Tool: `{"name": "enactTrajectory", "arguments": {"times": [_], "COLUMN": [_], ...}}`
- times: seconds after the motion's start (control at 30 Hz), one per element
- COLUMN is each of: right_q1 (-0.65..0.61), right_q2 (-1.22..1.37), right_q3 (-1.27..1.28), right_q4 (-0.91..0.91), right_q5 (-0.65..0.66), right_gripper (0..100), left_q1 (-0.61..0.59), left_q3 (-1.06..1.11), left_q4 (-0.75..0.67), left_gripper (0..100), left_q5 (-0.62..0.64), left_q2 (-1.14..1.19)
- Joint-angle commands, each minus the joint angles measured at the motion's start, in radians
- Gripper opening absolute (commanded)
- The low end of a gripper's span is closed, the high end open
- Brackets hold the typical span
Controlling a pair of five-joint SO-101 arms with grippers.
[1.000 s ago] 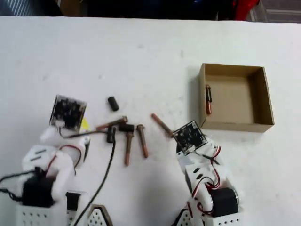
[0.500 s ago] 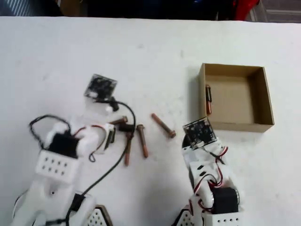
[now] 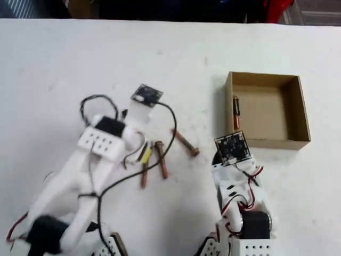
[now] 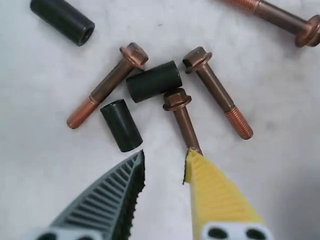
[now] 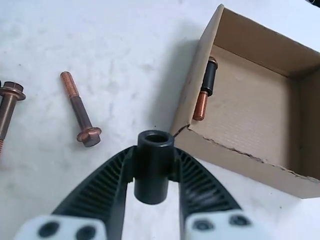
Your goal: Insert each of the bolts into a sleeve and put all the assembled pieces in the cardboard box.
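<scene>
Hardware lies loose on the white table (image 3: 160, 58), mid-left, w/ the left gripper (image 4: 165, 159) hanging right over it, jaws apart, nothing btwn them. Its yellow finger (image 4: 212, 195) has the tip at the threaded end of the middle bolt (image 4: 182, 117); the grey finger (image 4: 107, 200) has the tip just beside the near sleeve (image 4: 121, 125), which lies flat. A crosswise sleeve (image 4: 153, 81) sits against the middle bolt's head, w/ the second bolt (image 4: 107, 85) close along one side and the head of the third bolt (image 4: 217, 92) just beside its other end. A far sleeve (image 4: 62, 20) lies apart from that cluster. The fourth bolt (image 5: 80, 110) is on its own, btwn the cluster and the cardboard box (image 3: 266, 143), threads pointing away from the arms. Right gripper (image 5: 154, 175) is clenched on the held sleeve (image 5: 154, 147), black, upright, bore facing up, near the box's closest corner on the cluster side. Box is open-topped, over on the right side of the table. Inside, one assembled piece (image 5: 206, 87), a copper bolt through a black sleeve, lies along the wall nearest the loose bolts.
</scene>
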Motion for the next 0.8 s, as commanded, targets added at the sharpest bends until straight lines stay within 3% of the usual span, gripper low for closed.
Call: {"name": "enactTrajectory", "arguments": {"times": [0.0,0.3,0.57,0.77], "right_q1": [0.005,0.002,-0.001,0.004], "right_q2": [-0.01,-0.01,-0.01,-0.01], "right_q3": [-0.009,0.009,0.015,0.015], "right_q4": [-0.022,-0.016,-0.016,-0.015], "right_q5": [-0.009,-0.009,-0.009,-0.009], "right_gripper": [1.7,1.7,1.7,1.7], "left_q1": [0.013,0.024,0.035,0.041], "left_q3": [-0.095,-0.201,-0.195,-0.164], "left_q4": [-0.009,-0.009,-0.06,-0.077], "left_gripper": [16,20,20,20], "left_q5": [0.012,0.1,0.104,0.181], "left_q2": [0.102,0.283,0.302,0.302]}}
